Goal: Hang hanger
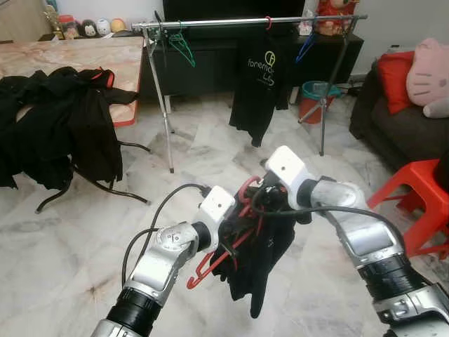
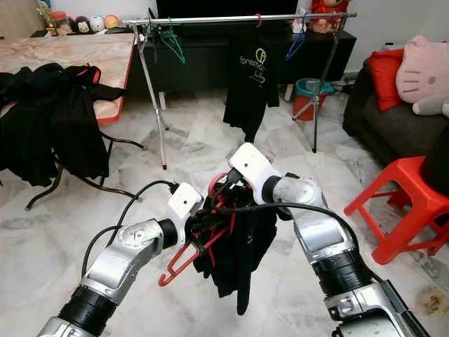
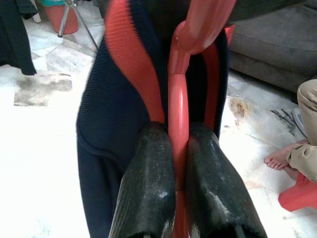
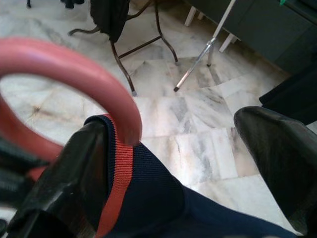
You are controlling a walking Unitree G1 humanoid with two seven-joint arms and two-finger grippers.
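While both silver arms reach forward over the marble floor (image 1: 63,246), the red hanger (image 1: 210,263) hangs between them with a dark garment (image 1: 256,270) draped on it, well short of the clothes rail (image 1: 231,22). The left gripper (image 3: 179,163) has its jaws pressed together on the hanger's red stem — the wrist view shows the two black fingers (image 3: 148,193) clamping the plastic from either side, with the garment's navy cloth and red trim just behind. The right gripper (image 4: 178,158) sits by the hanger's hook (image 4: 74,69); its jaws are spread wide, one finger touching the red-edged collar, the other well apart from it. On the rail ahead hang a black printed T-shirt (image 1: 258,84), a green hanger (image 1: 182,45) and a blue hanger (image 1: 305,46). To the left, black clothes (image 1: 59,126) are heaped over the edge of a marble-topped table (image 1: 70,56). A red plastic stool (image 1: 421,196) stands at the right beside a dark sofa (image 1: 403,119) — a person's bare foot (image 3: 280,158) shows in the left wrist view.
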